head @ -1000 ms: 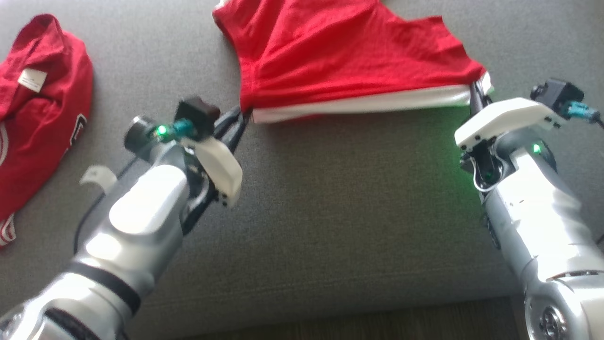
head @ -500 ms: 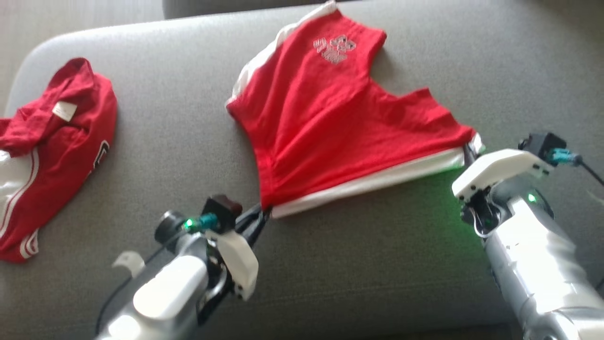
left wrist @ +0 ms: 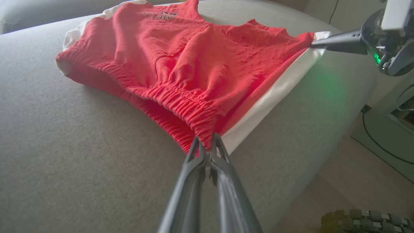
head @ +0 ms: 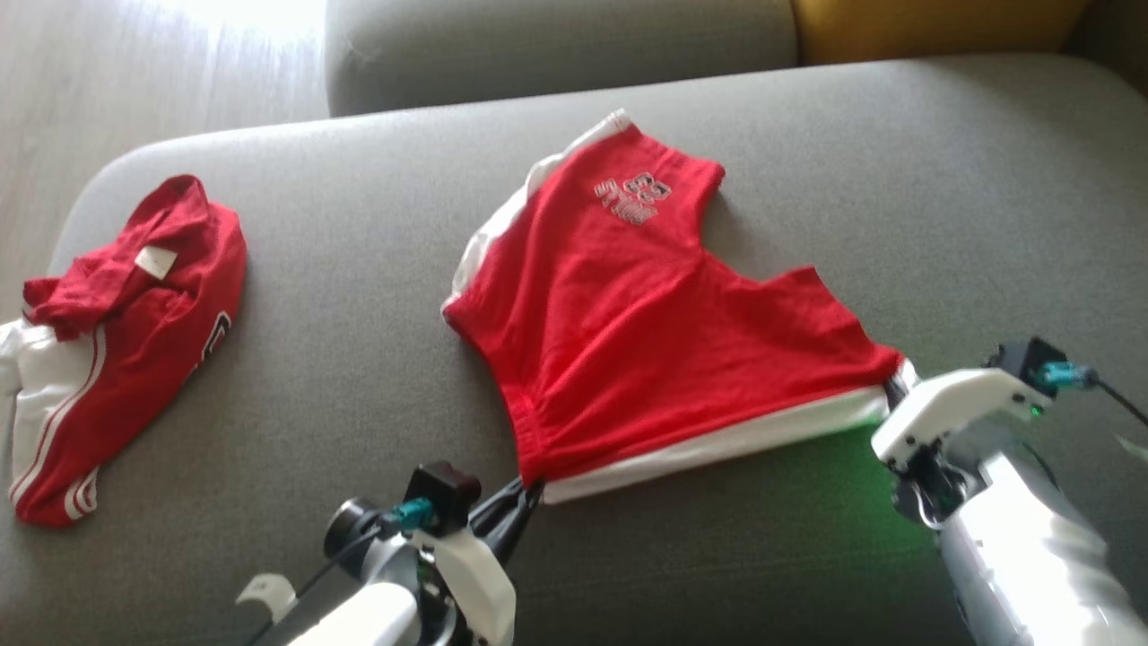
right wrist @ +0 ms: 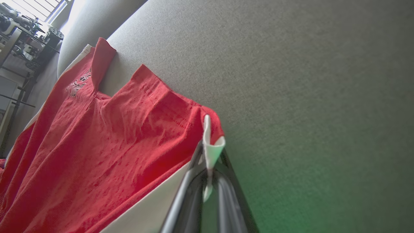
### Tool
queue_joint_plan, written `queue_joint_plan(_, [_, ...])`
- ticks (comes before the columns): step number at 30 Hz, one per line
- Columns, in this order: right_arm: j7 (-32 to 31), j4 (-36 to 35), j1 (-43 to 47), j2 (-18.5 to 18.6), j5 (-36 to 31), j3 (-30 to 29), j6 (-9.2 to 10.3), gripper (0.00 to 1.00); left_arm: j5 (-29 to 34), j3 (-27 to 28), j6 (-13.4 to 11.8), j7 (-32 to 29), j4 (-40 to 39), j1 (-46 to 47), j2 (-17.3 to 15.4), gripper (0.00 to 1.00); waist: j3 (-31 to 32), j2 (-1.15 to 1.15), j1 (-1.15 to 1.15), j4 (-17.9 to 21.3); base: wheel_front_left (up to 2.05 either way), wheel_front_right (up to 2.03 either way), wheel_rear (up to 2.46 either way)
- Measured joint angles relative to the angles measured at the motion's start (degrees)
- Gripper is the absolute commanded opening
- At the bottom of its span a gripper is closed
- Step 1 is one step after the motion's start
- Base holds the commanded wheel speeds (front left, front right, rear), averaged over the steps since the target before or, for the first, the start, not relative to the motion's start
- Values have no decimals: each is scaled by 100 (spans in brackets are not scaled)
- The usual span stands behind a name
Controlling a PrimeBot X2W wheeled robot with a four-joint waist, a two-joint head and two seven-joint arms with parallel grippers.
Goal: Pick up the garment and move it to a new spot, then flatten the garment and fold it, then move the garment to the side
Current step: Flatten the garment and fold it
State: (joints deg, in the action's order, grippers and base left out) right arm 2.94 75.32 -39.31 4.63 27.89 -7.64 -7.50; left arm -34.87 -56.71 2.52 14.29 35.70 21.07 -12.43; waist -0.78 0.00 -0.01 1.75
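**Ana:** Where is the garment (head: 646,341), and what has hold of it?

**Ben:** It lies spread on the grey sofa seat (head: 359,296), right of the middle. The left claw (head: 529,489) is clamped together on the bunched elastic corner. The right claw (head: 892,388) is pinched shut on the other end of the white-striped near edge. That edge runs nearly straight between them.

**Ana:** What could go wrong from here?

**Ben:** The right claw's bite looks thin to me. In its wrist view there is only a small fold of white trim between the fingers, so a hard pull outward could slip it free. The left claw grips gathered elastic, which I expect to spring back into wrinkles once it is let go. The far leg with the printed logo lies loose, so an uneven tug would skew it rather than flatten it.

**Ana:** And the edges?

**Ben:** Both claws are near the front of the seat. The left wrist view shows the seat dropping to the floor (left wrist: 352,181) just past the right claw. Drawing the cloth further this way risks the striped edge hanging over.

**Ana:** Is there open room?

**Ben:** There is bare grey seat to the right and behind. There is also a broad strip on the left before the second red garment (head: 117,359), which is well apart at the seat's left end. The back cushion (head: 556,45) stands behind the far leg, so a push that way is limited.
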Motion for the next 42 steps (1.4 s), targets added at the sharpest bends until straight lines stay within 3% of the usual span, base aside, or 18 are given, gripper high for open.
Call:
queue_joint_plan(7, [-409, -179, 638, 109, 90, -70, 0, 0, -77, -14, -59, -1, -287, -460, -32, 0, 243, 0, 0, 10, 0, 0, 0])
queue_joint_plan(15, [-1121, -1249, 1265, 181, 91, 65, 0, 0, -196, -141, -144, -151, -726, -791, -134, 0, 347, 0, 0, 44, 0, 0, 0])
queue_joint_plan(21, [-1671, -2876, 1862, 144, 29, -202, 0, 0, -222, -96, -260, -158, -1035, -844, -266, 0, 342, 0, 0, 29, 0, 0, 0])
queue_joint_plan(28, [-2765, -5501, 2269, -153, -246, -628, 0, 0, -515, 209, -313, -291, -1541, -745, -381, 0, 241, 0, 0, -91, 0, 0, 0])
queue_joint_plan(32, [-3174, -6245, 2274, -167, -250, -672, 0, 0, -659, 339, -331, -399, -1711, -613, -408, 0, 162, 0, 0, -163, 0, 0, 0])
queue_joint_plan(36, [-3345, -6546, 2203, -167, -96, -592, 0, 0, -883, 569, -319, -553, -1919, -316, -452, 0, -28, 0, 0, -250, 0, 0, 0])
queue_joint_plan(42, [-3320, -6311, 1454, -166, -178, -470, 0, 0, -1229, 793, -160, -853, -2101, 161, -490, 0, -414, 0, 0, -402, 0, 0, 0])
